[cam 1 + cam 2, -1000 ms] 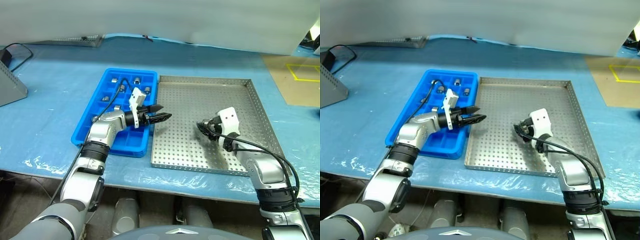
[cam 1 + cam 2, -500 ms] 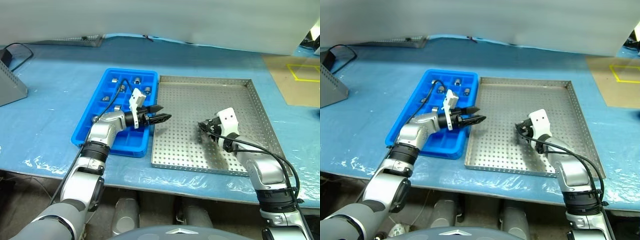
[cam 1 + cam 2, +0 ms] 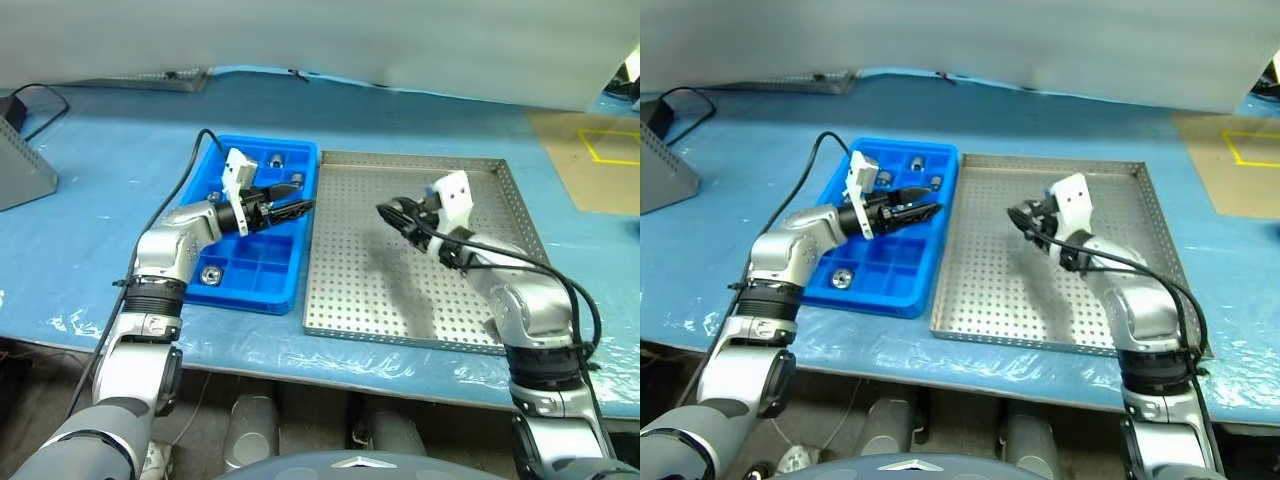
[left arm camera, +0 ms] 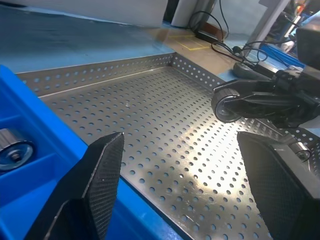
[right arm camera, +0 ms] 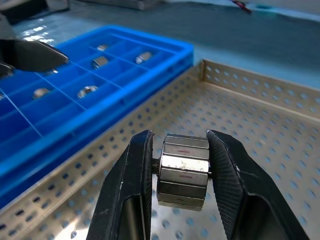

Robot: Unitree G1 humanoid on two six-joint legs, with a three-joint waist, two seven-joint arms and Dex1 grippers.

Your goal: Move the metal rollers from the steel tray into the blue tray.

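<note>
While one roller is held clear of the steel tray, the scene is logged as follows.

Held roller: a faceted metal roller (image 5: 183,170) is clamped between the two fingers of the right pincer (image 3: 392,212), above the perforated floor of the steel tray (image 3: 480,165).

Right pincer state: closed on the roller, the pads seated on the two axle ends, as seen in the right wrist view.

Left pincer state: the left pincer (image 3: 296,207) is held wide and empty, above the blue tray (image 3: 256,297) near the edge that adjoins the steel tray.

Rollers already placed: several rollers are seen lying singly in compartments of the blue tray, one (image 3: 211,273) near its front and others (image 3: 274,160) toward the back.

Steel tray contents: at least one further roller can be made out on its floor.

Trays: the two trays are set side by side on the blue-covered worktop (image 3: 90,200), their long edges touching or nearly so.

Handling, judged: the roller is taken to be solid, stiff and heavy for its bulk; its polished faces are likely slippery, so a pinch on the axle ends is preferred to one on the corners.

Hold point, judged: the two axle ends, as gripped now, should resist tipping.

Risk, judged: a tilted release could let the piece roll or bounce out of its compartment.
</note>
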